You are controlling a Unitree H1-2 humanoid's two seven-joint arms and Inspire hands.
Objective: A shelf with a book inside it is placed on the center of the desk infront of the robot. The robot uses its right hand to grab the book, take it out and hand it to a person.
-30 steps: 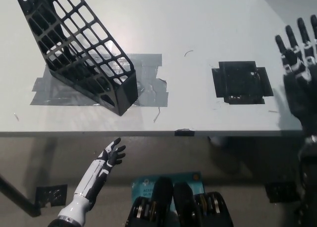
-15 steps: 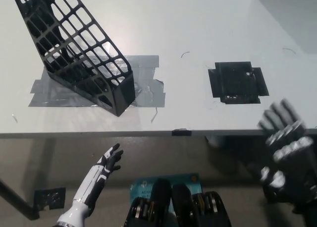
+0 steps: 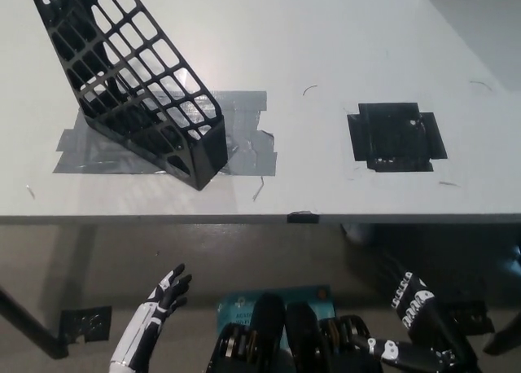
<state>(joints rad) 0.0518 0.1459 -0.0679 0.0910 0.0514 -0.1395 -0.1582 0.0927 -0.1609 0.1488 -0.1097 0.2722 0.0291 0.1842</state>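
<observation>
One black lattice shelf (image 3: 134,80) stands on the white desk (image 3: 326,55), toward the left of the picture, its foot set on one patch of grey tape (image 3: 236,145) stuck to the desk top. Through the open grid of the shelf only its own black bars and the desk behind show; no book can be made out inside it, and no book shows on the desk either. To the right of the shelf, well apart from it, lies one square patch of black tape (image 3: 396,137). One small black tab (image 3: 303,217) sits at the desk's front edge. Both hands hang below the desk edge, holding nothing. The white left hand (image 3: 166,291) is at the lower left with its dark fingers spread apart. The black right hand (image 3: 415,312) is at the lower right; it is dark against a dark floor, and whether its fingers are spread or curled cannot be told.
</observation>
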